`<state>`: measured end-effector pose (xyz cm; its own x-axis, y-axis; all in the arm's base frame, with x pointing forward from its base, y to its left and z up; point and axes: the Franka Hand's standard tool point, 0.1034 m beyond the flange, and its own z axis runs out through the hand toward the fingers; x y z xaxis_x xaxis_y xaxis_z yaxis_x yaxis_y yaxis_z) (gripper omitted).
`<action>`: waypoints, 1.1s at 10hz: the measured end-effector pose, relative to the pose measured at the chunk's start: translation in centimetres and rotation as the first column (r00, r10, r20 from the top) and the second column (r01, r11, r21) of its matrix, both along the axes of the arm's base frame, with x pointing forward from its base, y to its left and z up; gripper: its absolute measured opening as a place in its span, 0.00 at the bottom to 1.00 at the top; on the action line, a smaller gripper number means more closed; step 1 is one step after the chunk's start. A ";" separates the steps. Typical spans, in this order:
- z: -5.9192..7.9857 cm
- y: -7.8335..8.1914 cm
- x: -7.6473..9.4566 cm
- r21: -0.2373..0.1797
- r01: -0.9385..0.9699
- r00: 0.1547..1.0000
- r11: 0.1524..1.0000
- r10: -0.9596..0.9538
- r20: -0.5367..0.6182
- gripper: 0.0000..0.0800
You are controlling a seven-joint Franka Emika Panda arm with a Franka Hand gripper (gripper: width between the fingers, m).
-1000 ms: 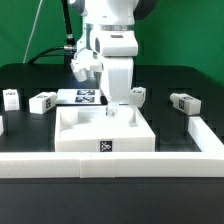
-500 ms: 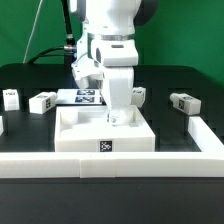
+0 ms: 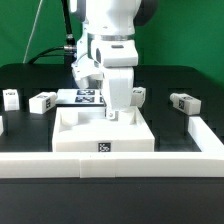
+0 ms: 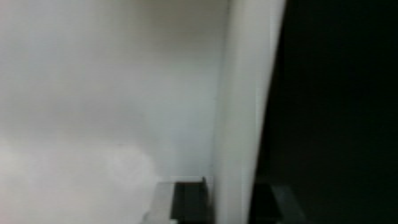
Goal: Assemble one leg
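Note:
My gripper [image 3: 118, 113] points straight down over the far edge of the large white tray-like panel [image 3: 70, 135]. It is shut on the panel's far wall. In the wrist view the wall [image 4: 238, 150] is a blurred white strip running between my two dark fingers [image 4: 191, 203], with the white panel [image 4: 107, 100] on one side and the black table on the other. Several legs lie loose on the table: two at the exterior view's left [image 3: 42, 101], one behind the panel [image 3: 139, 95] and one at the right [image 3: 183, 101].
The marker board [image 3: 84, 97] lies behind the panel, partly hidden by the arm. A long white rail [image 3: 120, 165] runs along the front and up the exterior view's right [image 3: 208, 138]. A black cable hangs at the back left before the green wall.
The gripper has come down and closed on the panel's far wall. The loose legs have not moved, but the panel has shifted slightly to the exterior view's left.

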<state>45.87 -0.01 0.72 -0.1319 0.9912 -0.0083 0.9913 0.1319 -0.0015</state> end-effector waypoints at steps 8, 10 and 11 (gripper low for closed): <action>0.0 2.7 0.4 0.006 0.075 0.997 0.997 -0.075 0.005 0.07; 0.0 5.0 1.8 0.003 0.078 0.997 0.997 -0.078 0.011 0.07; 0.1 5.9 2.7 0.003 0.084 0.996 0.996 -0.084 0.017 0.07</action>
